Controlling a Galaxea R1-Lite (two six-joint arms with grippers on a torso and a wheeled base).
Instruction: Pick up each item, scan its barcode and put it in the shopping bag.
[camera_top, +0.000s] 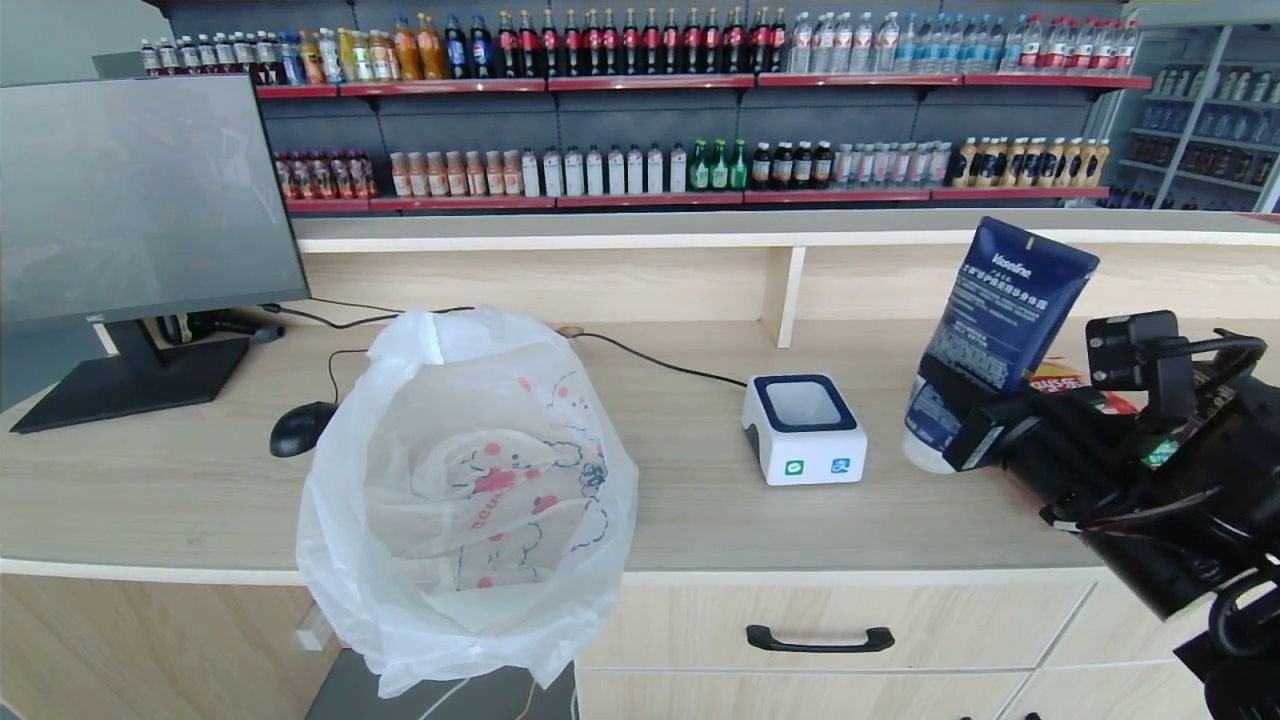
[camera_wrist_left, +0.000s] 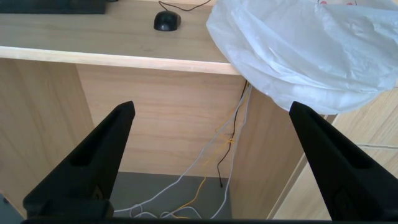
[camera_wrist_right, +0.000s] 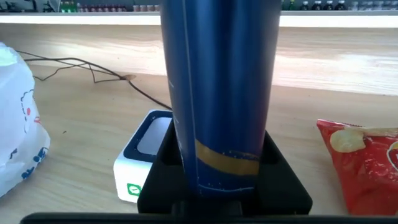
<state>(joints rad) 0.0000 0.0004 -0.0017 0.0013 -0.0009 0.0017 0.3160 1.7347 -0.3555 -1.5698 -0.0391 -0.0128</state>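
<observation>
My right gripper (camera_top: 965, 425) is clamped on the blue tube (camera_top: 1000, 310) at the right of the head frame. The tube tilts above the counter (camera_top: 700, 520), just right of the white scanner (camera_top: 803, 428). The shopping bag (camera_top: 470, 480) stands open left of centre. My left gripper (camera_wrist_left: 211, 162) is spread wide just above counter height.
</observation>
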